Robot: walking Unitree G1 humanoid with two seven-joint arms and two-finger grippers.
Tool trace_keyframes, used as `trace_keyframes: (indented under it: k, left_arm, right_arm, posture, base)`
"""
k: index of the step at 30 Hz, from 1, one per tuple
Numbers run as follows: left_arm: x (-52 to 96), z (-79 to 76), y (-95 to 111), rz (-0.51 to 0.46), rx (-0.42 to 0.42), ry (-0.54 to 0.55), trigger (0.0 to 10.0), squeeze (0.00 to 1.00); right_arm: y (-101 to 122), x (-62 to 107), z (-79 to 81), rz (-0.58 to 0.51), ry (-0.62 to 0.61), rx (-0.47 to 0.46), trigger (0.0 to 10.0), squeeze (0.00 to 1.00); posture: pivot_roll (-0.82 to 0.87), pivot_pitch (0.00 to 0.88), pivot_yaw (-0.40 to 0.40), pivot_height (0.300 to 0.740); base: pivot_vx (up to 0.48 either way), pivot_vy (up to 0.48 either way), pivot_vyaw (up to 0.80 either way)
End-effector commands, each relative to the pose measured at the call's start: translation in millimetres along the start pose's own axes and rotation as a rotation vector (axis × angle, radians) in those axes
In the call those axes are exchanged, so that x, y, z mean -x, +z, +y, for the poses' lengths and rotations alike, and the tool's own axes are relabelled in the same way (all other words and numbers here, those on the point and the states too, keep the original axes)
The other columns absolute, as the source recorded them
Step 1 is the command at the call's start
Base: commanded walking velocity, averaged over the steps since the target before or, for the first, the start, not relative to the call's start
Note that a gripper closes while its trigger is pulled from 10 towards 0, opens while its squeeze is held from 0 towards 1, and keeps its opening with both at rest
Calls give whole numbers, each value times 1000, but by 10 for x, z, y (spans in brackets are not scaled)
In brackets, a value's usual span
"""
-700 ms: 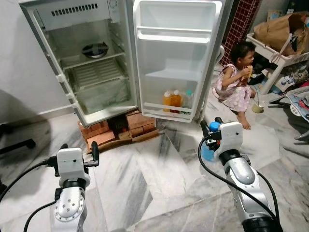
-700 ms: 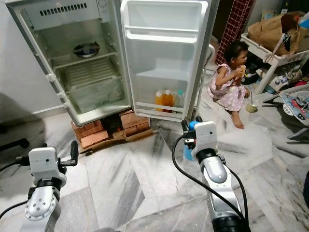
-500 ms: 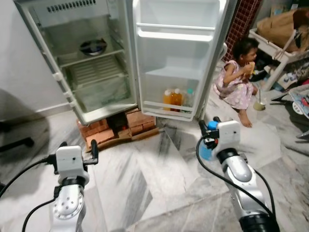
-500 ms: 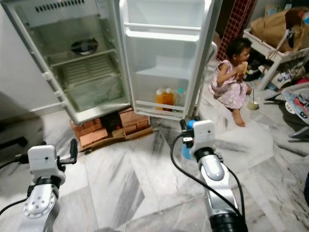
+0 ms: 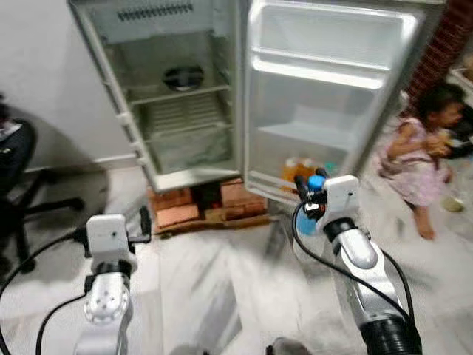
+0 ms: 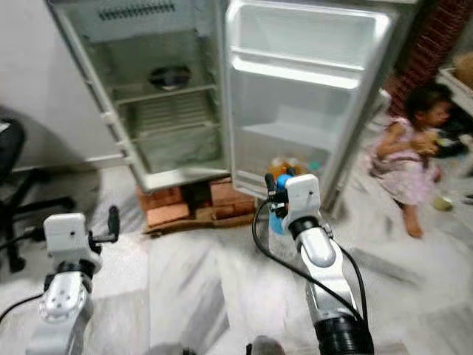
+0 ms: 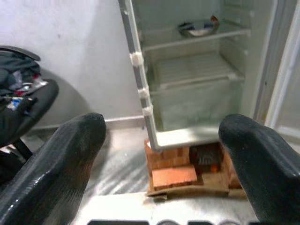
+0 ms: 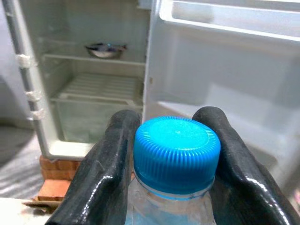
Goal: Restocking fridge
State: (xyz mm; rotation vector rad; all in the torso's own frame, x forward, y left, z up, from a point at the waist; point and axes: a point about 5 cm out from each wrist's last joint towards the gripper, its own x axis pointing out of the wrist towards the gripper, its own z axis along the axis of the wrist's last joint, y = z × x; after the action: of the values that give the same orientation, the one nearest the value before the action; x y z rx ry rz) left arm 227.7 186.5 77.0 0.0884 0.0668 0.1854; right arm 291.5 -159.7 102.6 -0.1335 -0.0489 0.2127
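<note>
Carry step: right pincer [image 8: 176,159] pinches the blue-capped bottle [image 8: 176,152] at the neck, held just in front of the fridge [image 5: 177,96] door's lower rack. Left pincer [image 7: 164,159] is spread, empty, low before the fridge. Next, prob.: close in, line bottle up w/ door rack beside the drinks [image 6: 284,164], steer clear of the person [image 5: 421,159] near the door.

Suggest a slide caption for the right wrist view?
Black fingers grip a blue-capped bottle before the open fridge.
</note>
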Motion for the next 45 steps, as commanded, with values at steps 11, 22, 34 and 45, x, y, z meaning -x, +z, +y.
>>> trace_keyframes:
  k: [11,22,34,45]
  left_arm:
    - [-30,-23,-1,1,-1,-16,10000,0]
    - [-28,-46,-4,-1,-5,-34,10000,0]
    - [5,-87,-32,16,8,-67,10000,0]
    - [-8,-70,-32,20,-22,-46,10000,0]
  right_arm:
    - [-27,20,15,5,21,5,10000,0]
    - [-11,12,14,-1,10,-8,10000,0]
    - [-8,14,-11,0,-5,-1,10000,0]
    - [-19,2,7,13,19,-11,10000,0]
  posture:
    - [-69,55,23,740]
    - [-70,61,26,740]
    - [-72,71,23,740]
    - [-72,79,23,740]
  base:
    - [332,0,463]
    - [343,0,0]
    - [446,0,0]
    - [263,0,0]
